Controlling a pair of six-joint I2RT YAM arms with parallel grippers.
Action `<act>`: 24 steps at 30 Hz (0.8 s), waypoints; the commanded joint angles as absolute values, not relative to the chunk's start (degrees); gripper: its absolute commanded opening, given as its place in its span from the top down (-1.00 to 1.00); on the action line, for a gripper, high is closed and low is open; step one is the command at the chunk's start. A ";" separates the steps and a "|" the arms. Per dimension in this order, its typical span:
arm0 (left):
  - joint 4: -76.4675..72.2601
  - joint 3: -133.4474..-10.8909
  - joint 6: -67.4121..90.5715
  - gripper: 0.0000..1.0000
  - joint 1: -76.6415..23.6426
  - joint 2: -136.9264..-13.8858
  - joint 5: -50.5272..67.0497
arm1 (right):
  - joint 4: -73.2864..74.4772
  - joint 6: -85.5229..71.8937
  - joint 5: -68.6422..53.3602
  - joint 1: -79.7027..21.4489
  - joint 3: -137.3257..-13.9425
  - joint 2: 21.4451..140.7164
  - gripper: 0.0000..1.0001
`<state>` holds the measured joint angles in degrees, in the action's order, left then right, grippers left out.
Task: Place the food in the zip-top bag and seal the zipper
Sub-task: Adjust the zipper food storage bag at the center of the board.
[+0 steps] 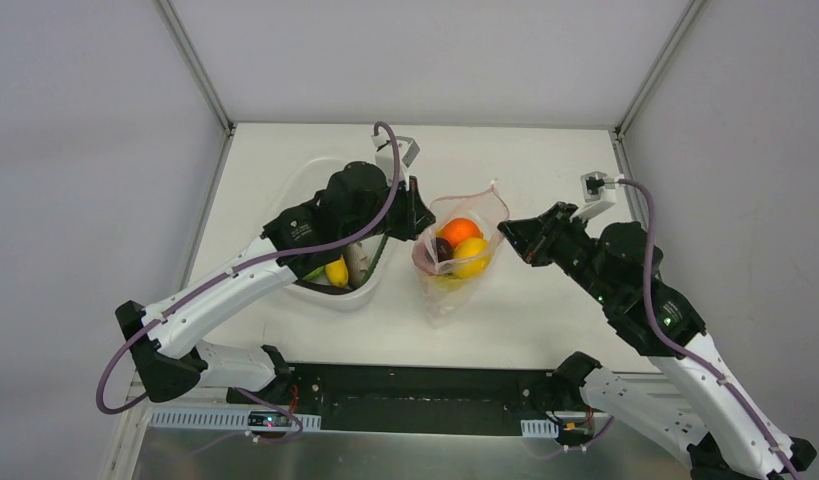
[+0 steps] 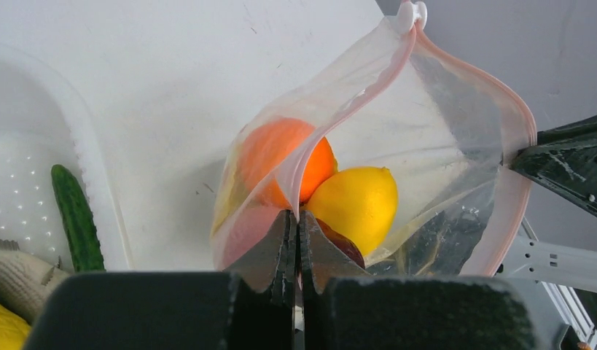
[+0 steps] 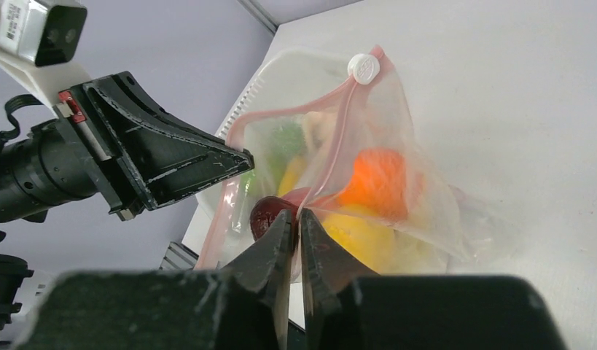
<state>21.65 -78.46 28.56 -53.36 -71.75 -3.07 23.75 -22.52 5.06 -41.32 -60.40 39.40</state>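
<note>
The white counter carries two things. A white rounded-square tub sits toward its left side. Just right of it, near the middle, is the clear zip-top bag, its crinkled bottom resting on the surface, bare counter between them.

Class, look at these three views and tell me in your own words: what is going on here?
Two robot arms are holding a crinkly clear plastic zip-top bag open between them. The left gripper is shut on one side of its thin pink-red zipper strip, the right gripper on the opposite side. A toy orange, a yellow toy lemon and a dark purple piece sit inside. A green toy cucumber lies in the white plastic tub; the zipper is not sealed.
</note>
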 commanded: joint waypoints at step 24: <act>16.70 -77.64 28.74 1.00 -52.81 -70.37 2.51 | 26.83 -29.46 9.82 -41.13 -63.81 42.13 0.88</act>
